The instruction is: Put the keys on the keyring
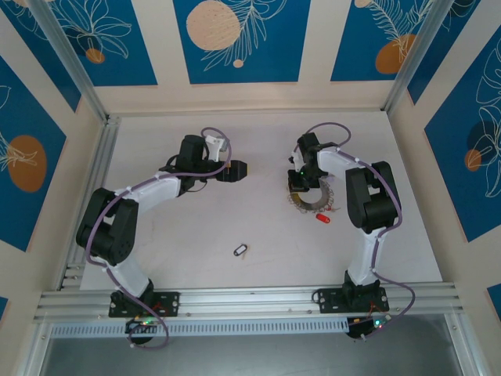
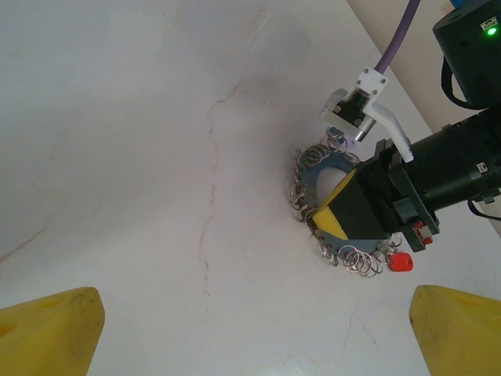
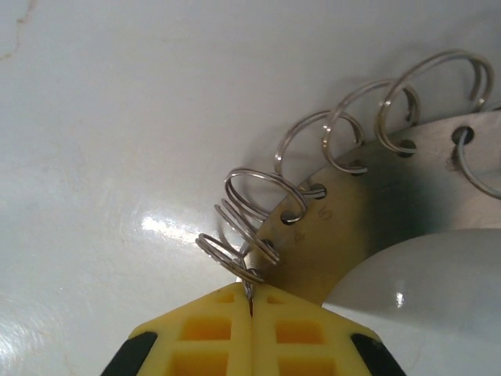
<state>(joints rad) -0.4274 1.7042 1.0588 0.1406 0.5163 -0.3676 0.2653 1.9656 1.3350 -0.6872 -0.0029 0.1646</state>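
Blue leaf-patterned panels [image 1: 235, 39] are lining the cream walls around one white desk [image 1: 196, 227] with faint veins. Two arms are reaching over it, the left arm [image 1: 133, 204] and the right arm [image 1: 368, 204]. The left fingers [image 1: 237, 170] are standing wide apart over the far middle, holding nothing. The right fingers [image 3: 250, 329] are pinching tight on one wire ring of the keyring. The keyring is lying right of the desk's middle, with one red piece [image 1: 323, 218] at its near edge. One small dark-and-white piece [image 1: 240, 251] is lying near the front edge, well apart.
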